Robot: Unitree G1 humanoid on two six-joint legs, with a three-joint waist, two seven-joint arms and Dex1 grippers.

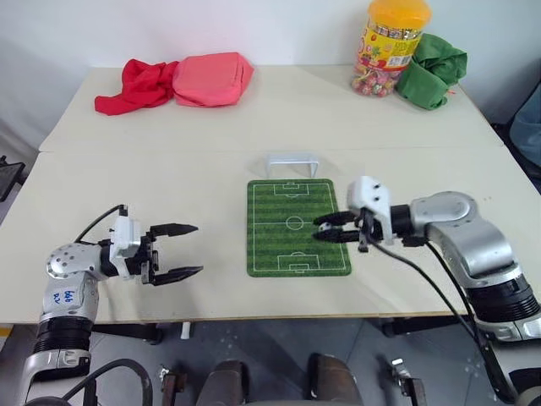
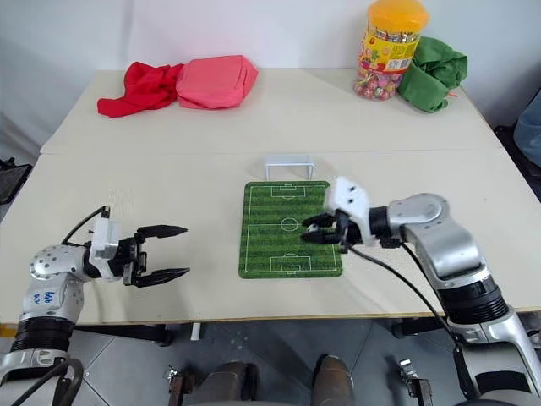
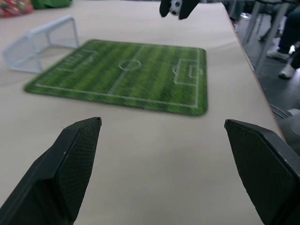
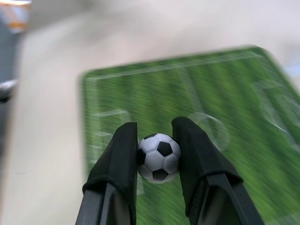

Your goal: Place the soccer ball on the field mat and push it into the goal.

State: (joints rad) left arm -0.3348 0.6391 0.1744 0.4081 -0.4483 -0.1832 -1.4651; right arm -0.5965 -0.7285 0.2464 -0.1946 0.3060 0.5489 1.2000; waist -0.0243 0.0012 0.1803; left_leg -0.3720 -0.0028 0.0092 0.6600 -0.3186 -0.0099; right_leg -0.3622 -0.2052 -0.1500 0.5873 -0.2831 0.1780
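We see field mat (image 1: 298, 227) flat on surface (image 1: 211, 127), goal (image 1: 292, 164) beyond far edge. Left tool (image 1: 179, 250) spread, off mat. Right wrist view reveals right tool (image 4: 158, 140) pinching soccer ball (image 4: 159, 157) above mat.

One soccer ball (image 4: 159, 157), one field mat (image 1: 297, 227), one goal (image 1: 292, 164), one candy jar (image 1: 390, 46), three cloth bundles (image 1: 212, 79).

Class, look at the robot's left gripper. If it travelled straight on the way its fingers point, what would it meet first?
Probably the field mat: the open left gripper points across bare table toward its near long edge. If it passes above the mat, the right gripper holding the soccer ball comes next; height is hard to judge.
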